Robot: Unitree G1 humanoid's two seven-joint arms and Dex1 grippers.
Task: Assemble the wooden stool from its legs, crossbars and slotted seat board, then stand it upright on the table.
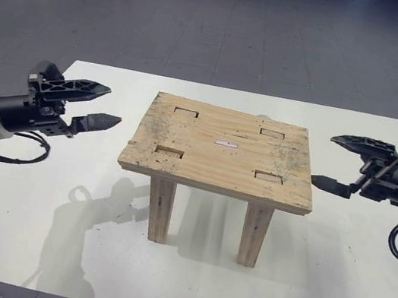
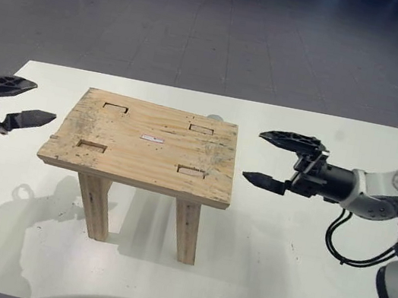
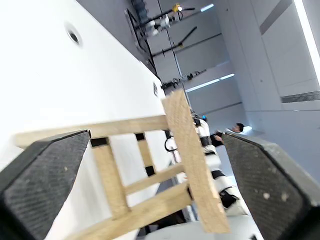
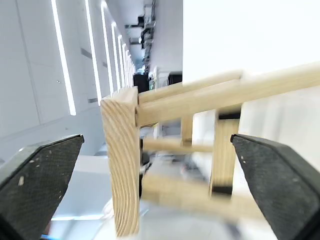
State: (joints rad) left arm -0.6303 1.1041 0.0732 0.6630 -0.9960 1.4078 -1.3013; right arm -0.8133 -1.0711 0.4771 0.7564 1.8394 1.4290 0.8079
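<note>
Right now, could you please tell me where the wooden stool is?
The stool stands upright at the middle of the white table in the eye views, between the open left gripper and open right gripper, touching neither.

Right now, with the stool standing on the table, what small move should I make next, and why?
Probably just ease both arms back. The stool stands upright on the table, apparently complete, and the left gripper and right gripper flank it, jaws open, touching nothing.
</note>
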